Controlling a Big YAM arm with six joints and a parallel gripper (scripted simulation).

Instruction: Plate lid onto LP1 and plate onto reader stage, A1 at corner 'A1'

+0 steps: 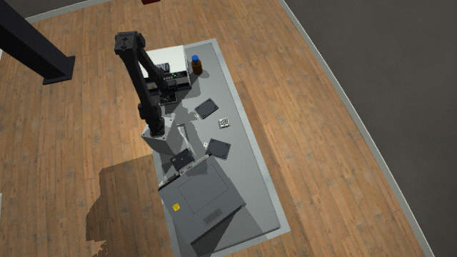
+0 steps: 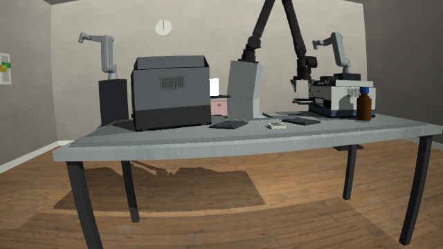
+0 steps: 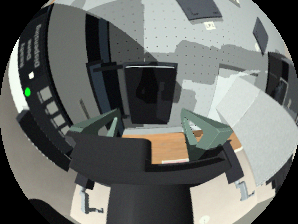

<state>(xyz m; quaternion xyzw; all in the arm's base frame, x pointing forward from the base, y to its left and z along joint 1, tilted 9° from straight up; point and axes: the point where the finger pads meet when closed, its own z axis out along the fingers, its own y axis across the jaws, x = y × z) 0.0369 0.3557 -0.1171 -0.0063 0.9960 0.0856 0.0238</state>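
The bench [image 1: 253, 148] [image 2: 242, 149] [image 3: 160, 40] carries the whole job. The large grey machine [image 1: 211, 193] [image 2: 173, 93], presumably the reader, fills the lower middle of the top view, its dark stage [image 1: 182, 160] facing the arm so a plate can be set down from above. The black arm [image 1: 137, 78] [image 2: 294, 31] arches from mid-left toward the white dispenser [image 1: 173, 55] [image 2: 346, 100] near the top, reaching over so that its wrist can point downward. The tool [image 1: 168, 93] [image 2: 302, 90] [image 3: 150, 111] is released, fingers wide apart with nothing between them; it hovers above the dark slab [image 2: 302, 101] [image 3: 150, 92] at the dispenser's stage, probably spread to straddle the lid. The task's plate should be there, though lid and plate cannot be told apart. Two dark bench positions [image 1: 206, 108] [image 2: 301, 121] lie right of the arm in the top view, likely LP1 and N1; their names are unreadable. The brown bottle [image 1: 196, 67] [image 2: 363, 107] stands upright beside the dispenser, loose, so a wide swing might tip it. Lining up and lowering gently onto the lid alone seems next, lest the plate lift too.
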